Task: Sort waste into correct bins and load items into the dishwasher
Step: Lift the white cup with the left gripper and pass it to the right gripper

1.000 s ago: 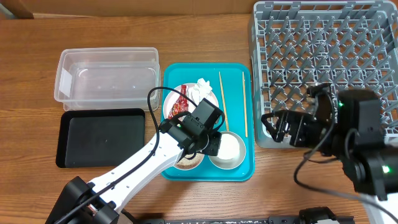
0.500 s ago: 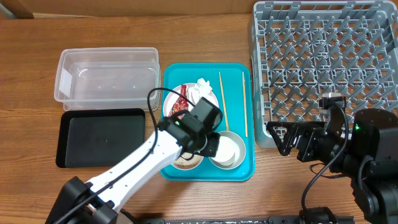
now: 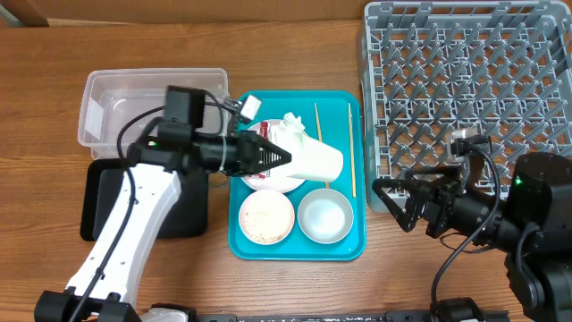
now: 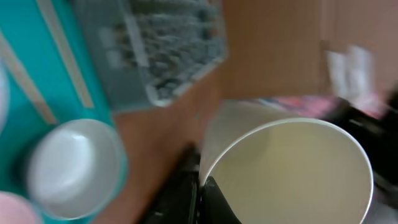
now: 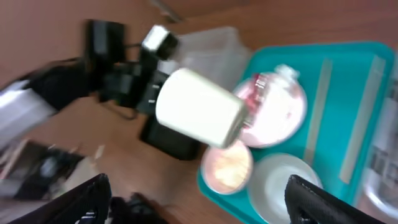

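While my left jaws pinch the cup (image 3: 320,162) at its rim, I judge it light, stiff, slippery; right jaws stand wide.

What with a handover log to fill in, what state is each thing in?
white cup: gripped, on its side, empty.
left jaws: shut on the white cup.
right jaws: open, empty.
clear tub: empty.
black tray: visible part empty.
dish rack: empty.
rice bowl: upright, rice bits inside.
other bowl: upright, empty.
chopsticks: lying flat on the teal tray.

white plate (image 3: 273,184) mostly under left claw (image 3: 284,159) and cup (image 3: 317,161) — both wrist views motion-blurred
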Action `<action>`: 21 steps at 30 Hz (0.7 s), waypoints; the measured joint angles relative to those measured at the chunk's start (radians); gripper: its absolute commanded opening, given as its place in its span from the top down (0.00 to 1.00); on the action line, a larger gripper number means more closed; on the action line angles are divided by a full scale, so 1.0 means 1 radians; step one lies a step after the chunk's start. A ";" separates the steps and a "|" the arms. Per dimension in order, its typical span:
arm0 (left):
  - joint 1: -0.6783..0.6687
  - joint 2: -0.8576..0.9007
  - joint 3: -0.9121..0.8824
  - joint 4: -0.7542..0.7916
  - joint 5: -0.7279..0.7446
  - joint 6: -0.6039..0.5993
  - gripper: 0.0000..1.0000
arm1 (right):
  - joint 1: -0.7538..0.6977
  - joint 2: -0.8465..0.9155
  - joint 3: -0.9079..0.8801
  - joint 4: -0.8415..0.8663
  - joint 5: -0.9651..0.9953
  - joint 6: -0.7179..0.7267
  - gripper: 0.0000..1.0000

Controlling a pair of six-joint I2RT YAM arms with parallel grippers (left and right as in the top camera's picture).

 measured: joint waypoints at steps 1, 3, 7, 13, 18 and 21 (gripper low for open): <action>0.003 0.000 0.000 0.000 0.061 0.004 0.96 | 0.000 0.000 0.000 0.019 -0.033 -0.005 0.09; 0.002 0.000 0.000 0.001 0.150 0.013 0.96 | 0.000 0.001 0.000 0.035 -0.076 -0.009 0.09; -0.008 0.000 0.000 0.002 0.248 0.019 0.96 | 0.002 0.021 0.000 0.035 -0.146 -0.013 0.09; -0.019 0.000 0.000 0.034 0.301 0.023 0.96 | 0.062 0.101 0.002 0.055 -0.192 -0.017 0.09; -0.019 0.000 0.000 0.038 0.312 0.023 0.96 | 0.176 0.200 0.003 0.126 -0.198 -0.024 0.19; -0.019 0.000 0.000 0.038 0.324 0.023 0.96 | 0.221 0.251 0.003 0.148 -0.196 -0.024 0.20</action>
